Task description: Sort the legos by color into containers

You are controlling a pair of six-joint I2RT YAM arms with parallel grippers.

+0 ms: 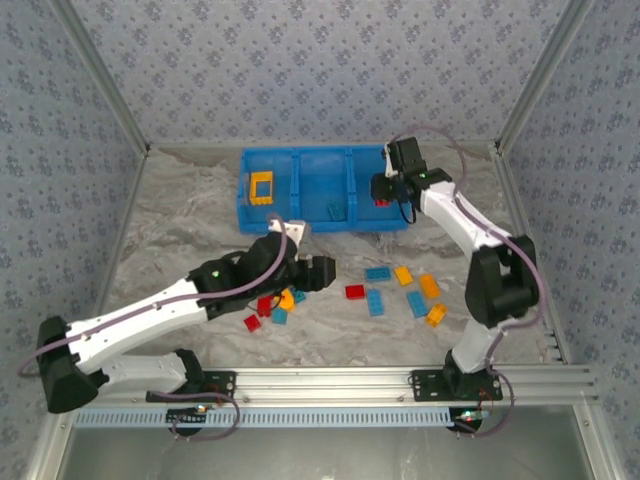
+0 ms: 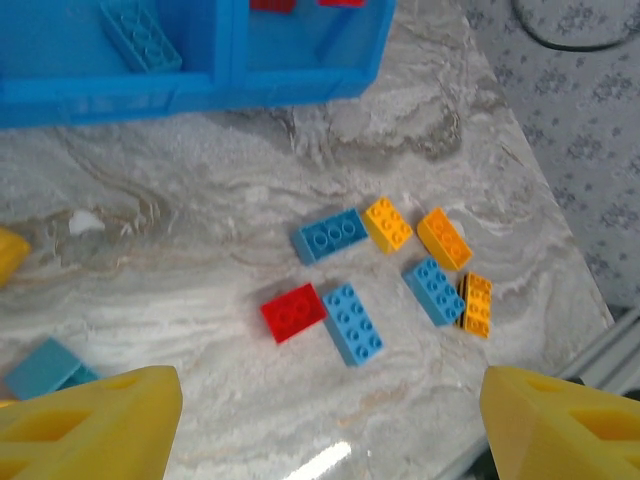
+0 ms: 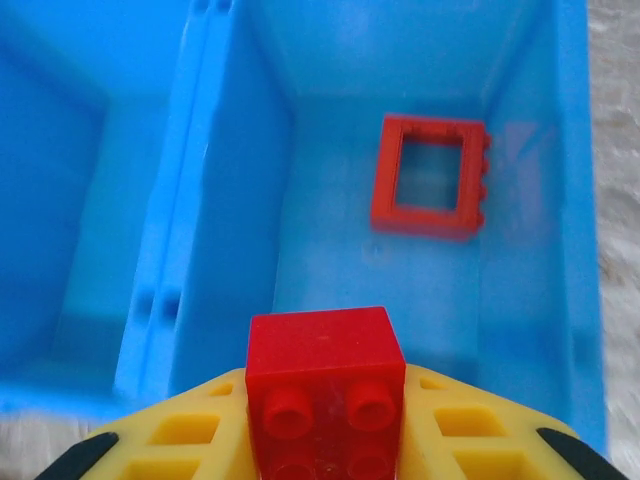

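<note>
Our right arm rises from its base, folds at the elbow and reaches forward to the bin [image 1: 300,153], with the right gripper [image 1: 386,190] hanging over the right compartment. Its yellow fingers [image 3: 440,400] are clamped on a red brick [image 3: 325,365], studs toward the wrist camera. Below and beyond the held brick, a red frame [image 3: 430,177] lies flat on the floor of that same compartment. The divider wall stands to the gripper's left.

Our left arm stretches low and long across the table [image 1: 180,230], and the left gripper [image 1: 320,270] sits just short of the bin's near wall. Its jaws are spread wide with nothing between them. Ahead of it and a little to the right lies a loose cluster [image 2: 385,275] of one red, three blue and three yellow-orange bricks. A small heap [image 1: 272,308] of red, yellow and blue bricks sits just behind the gripper, beside the forearm. Ahead and to its left, a blue brick [image 2: 140,35] rests in the middle compartment, and a yellow frame [image 1: 262,187] lies in the left one.
</note>
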